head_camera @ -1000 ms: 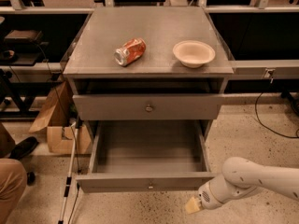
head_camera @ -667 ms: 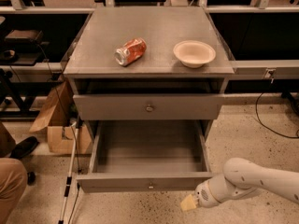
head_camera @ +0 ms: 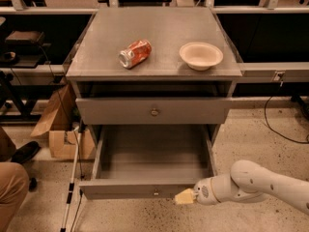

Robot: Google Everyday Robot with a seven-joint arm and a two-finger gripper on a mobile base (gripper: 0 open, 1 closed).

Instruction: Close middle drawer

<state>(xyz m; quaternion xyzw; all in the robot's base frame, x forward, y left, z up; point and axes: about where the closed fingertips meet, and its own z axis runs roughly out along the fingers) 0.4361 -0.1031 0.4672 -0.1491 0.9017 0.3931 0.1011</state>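
Note:
The middle drawer (head_camera: 153, 164) is a grey metal tray pulled far out of the cabinet, with nothing inside. Its flat front panel (head_camera: 125, 189) faces the camera and has a small round knob (head_camera: 155, 193) at its centre. My gripper (head_camera: 185, 196), with a yellowish tip on a white arm (head_camera: 260, 182), reaches in from the right. It sits at the right part of the front panel, right of the knob, touching it or very close to it.
Above the open drawer is another grey drawer front with a knob (head_camera: 154, 112). On the cabinet top lie a crushed red can (head_camera: 134, 53) and a beige bowl (head_camera: 201, 55). A cardboard box (head_camera: 60, 124), a white pole (head_camera: 71, 182) and a person's knee (head_camera: 12, 190) are at the left.
My gripper has moved left and a little up, from just below the drawer's front to the right part of the front panel. The drawer has not visibly moved.

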